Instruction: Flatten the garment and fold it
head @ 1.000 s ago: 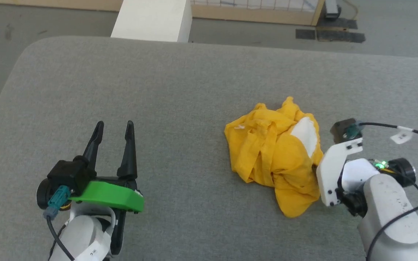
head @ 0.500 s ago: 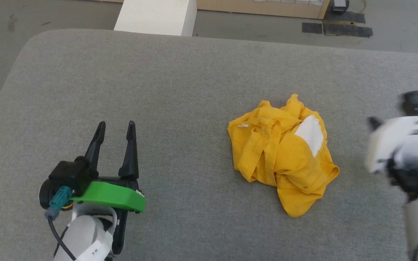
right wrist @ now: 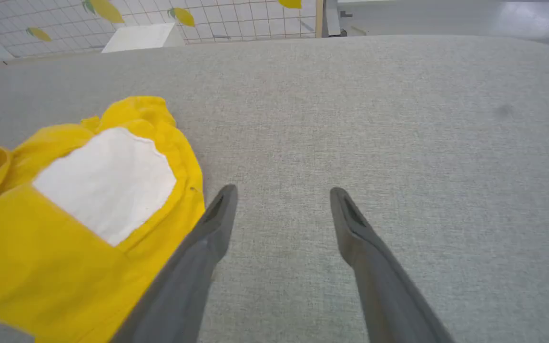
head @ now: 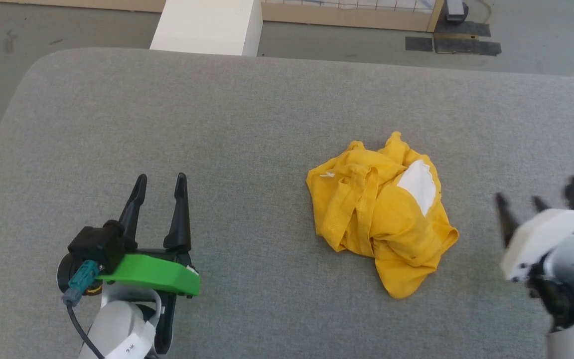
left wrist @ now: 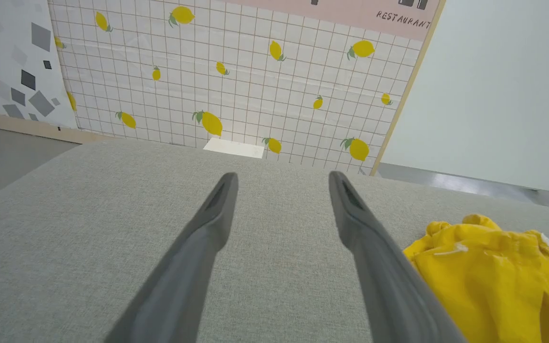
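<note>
Since a second ago your right hand (head: 520, 209) has drawn back to the right. Then it sat against the right edge of the T-shirt (head: 381, 219); now it is clear of it, with a strip of bare grey table (head: 267, 124) between the two. Where the hand used to be, the shirt's lower right edge now bulges out in a loose lobe.

The head view blurs your right hand, but the right wrist view shows it (right wrist: 281, 193) open, its two dark fingers spread with nothing between them. In that view the T-shirt (right wrist: 79, 228) lies to the left of the hand, and its near edge runs behind the left finger.

The shirt is a crumpled yellow heap, not flattened, lying right of the table's middle. A white patch (head: 419, 184) faces up on its far right part, the side nearest your right hand.

Your left hand (head: 161, 179) keeps its place at the lower left, fingers parted and empty, well apart from the shirt, which lies off to its right. In the left wrist view, where the hand (left wrist: 279, 176) points toward a tiled wall (left wrist: 255, 71) printed with lemons, the shirt (left wrist: 493, 276) sits beyond the right finger.
</note>
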